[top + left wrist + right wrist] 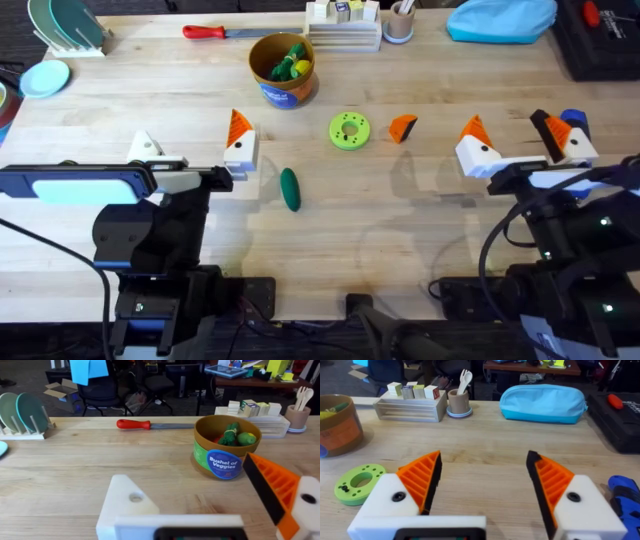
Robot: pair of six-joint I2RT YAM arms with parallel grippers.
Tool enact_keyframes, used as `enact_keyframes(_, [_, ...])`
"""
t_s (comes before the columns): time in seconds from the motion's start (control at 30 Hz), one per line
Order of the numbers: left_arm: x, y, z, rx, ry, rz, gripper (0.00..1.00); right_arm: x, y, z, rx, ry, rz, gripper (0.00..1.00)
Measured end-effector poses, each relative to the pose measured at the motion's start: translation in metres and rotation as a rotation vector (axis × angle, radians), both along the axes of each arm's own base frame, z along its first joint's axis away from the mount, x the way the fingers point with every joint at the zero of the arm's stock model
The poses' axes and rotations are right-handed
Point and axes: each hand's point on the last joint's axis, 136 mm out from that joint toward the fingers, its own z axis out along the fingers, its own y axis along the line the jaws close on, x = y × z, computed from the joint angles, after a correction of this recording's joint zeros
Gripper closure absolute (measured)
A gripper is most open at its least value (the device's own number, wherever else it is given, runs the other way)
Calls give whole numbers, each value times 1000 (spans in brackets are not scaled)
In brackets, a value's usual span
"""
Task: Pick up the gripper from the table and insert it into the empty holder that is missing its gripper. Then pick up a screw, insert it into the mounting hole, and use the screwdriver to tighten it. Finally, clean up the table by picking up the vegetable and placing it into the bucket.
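1. The loose orange finger piece (402, 127) lies on the bare wood just right of centre in the overhead view, beside the green disc (349, 131). Nothing touches it, so I'd say the first step has not begun.
2. The left gripper (192, 155), at the left of that view, shows why the piece is wanted: one white block carries an orange tip (272, 491), while the other white block (125, 502) is bare, with an open screw hole. That is the empty holder. Its two blocks stand well apart with nothing between them.
3. The right gripper (522, 140), at the right, has both orange tips in place, spread wide and holding nothing. It sits nearer the loose piece, so it looks the likelier one to fetch it.
4. The blue screwdriver (573, 122) lies just beyond the right gripper, handy for later tightening.
5. The dark green vegetable (290, 189) lies in the middle of the overhead view, well apart from the bucket (283, 68) at upper centre, which already holds toy vegetables.
6. I cannot make out a screw anywhere.
7. A red-handled file (212, 32) rests along the table's top edge, out of the way.
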Motion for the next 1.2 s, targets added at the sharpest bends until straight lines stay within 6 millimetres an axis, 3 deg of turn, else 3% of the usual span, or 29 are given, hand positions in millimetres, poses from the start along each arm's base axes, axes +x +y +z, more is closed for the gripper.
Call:
enact_keyframes(0.47, [0, 0, -1, 0, 2, 0, 8, 0, 1, -1, 13, 5, 4, 10])
enact_keyframes(0.6, [-3, 0, -17, 0, 94, 0, 8, -2, 2, -2, 50, 30, 4, 10])
enact_keyframes(0.7, [-13, 0, -13, -12, 179, 2, 9, -11, 3, -6, 65, 127, 9, 10])
enact_keyframes(0.77, [-22, 0, 1, -31, 223, 4, 8, -17, 4, -6, 72, 196, 12, 10])
enact_keyframes(1.0, [-41, -15, 56, -83, 413, -69, 8, -31, 6, 44, 85, 335, 12, 10])
enact_keyframes(1.2, [-47, -34, 60, -144, 694, -163, 6, -24, 6, 76, 85, 443, 8, 10])
